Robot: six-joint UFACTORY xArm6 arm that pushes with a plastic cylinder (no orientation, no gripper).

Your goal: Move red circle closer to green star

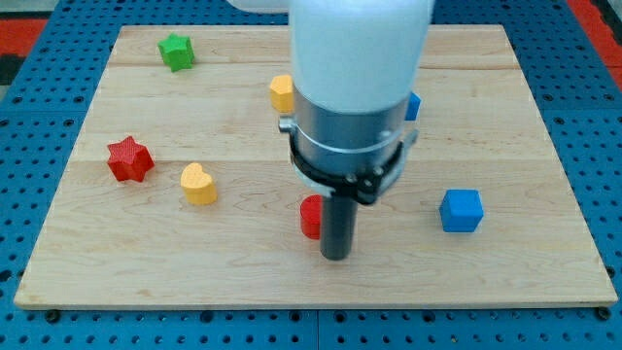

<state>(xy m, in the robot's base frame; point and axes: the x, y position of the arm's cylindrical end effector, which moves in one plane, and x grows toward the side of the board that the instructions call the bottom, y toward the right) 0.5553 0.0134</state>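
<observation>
The red circle (310, 217) lies at the board's lower middle, partly hidden by my rod. My tip (335, 256) rests on the board just right of and below the red circle, touching or almost touching it. The green star (177, 51) sits far off at the view's top left.
A red star (129, 159) and a yellow heart (198, 184) lie at the left. A yellow block (282, 92) sits at the top middle, beside the arm. A blue cube (461, 210) lies at the right. A blue block (413, 105) peeks out behind the arm. The wooden board (505, 272) lies on a blue pegboard.
</observation>
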